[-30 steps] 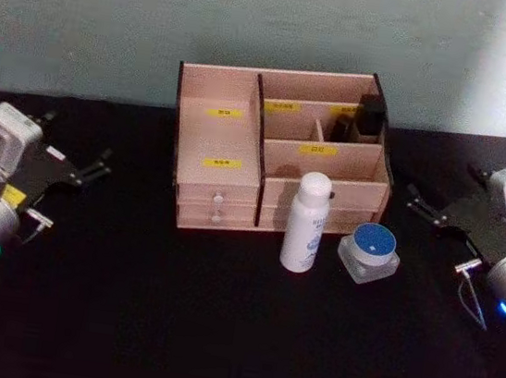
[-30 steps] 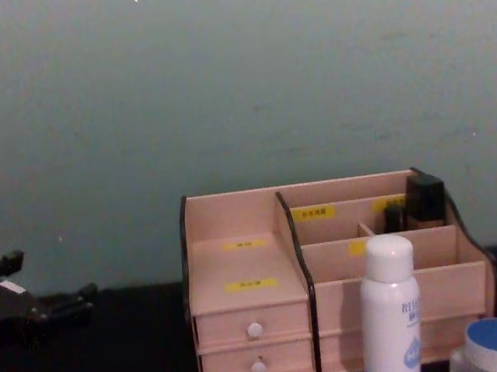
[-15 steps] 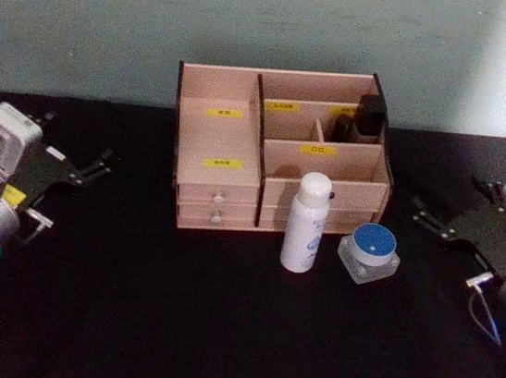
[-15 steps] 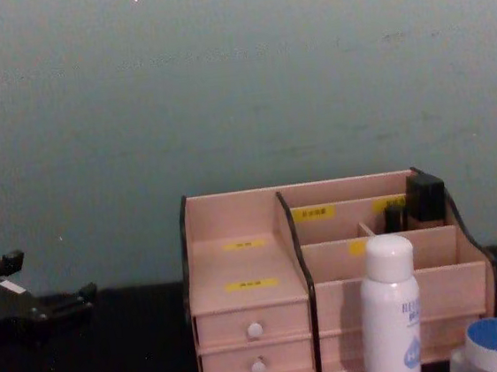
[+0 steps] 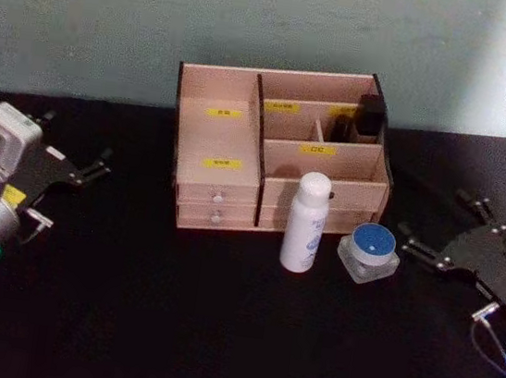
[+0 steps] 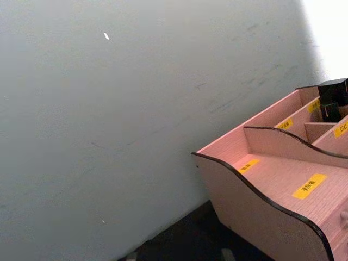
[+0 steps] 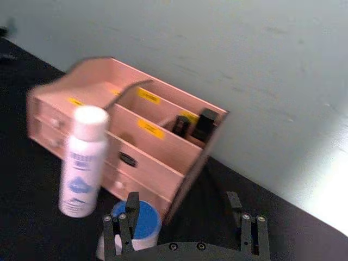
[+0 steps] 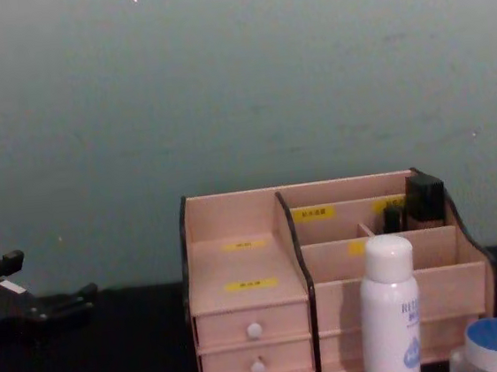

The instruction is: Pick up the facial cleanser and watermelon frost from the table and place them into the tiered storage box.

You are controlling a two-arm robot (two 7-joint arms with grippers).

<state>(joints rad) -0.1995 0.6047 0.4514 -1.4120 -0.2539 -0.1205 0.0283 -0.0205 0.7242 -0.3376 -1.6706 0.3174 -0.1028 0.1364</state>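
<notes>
Sliding closer since a moment ago, my right gripper (image 5: 441, 228) is nearing the watermelon frost (image 5: 369, 251), jaws spread wide. The jar and the facial cleanser (image 5: 305, 222) are standing just before the tiered storage box (image 5: 220, 87). My left gripper (image 5: 73, 140) is idling, released, well left of the box.

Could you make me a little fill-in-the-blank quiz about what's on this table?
The facial cleanser stands ___ on the table.
The watermelon frost has a ___ lid.
The tiered storage box has ___ knobs.
The tool nearest the watermelon frost is the robot's ___ one.
Missing words: upright; blue; white; right.
</notes>
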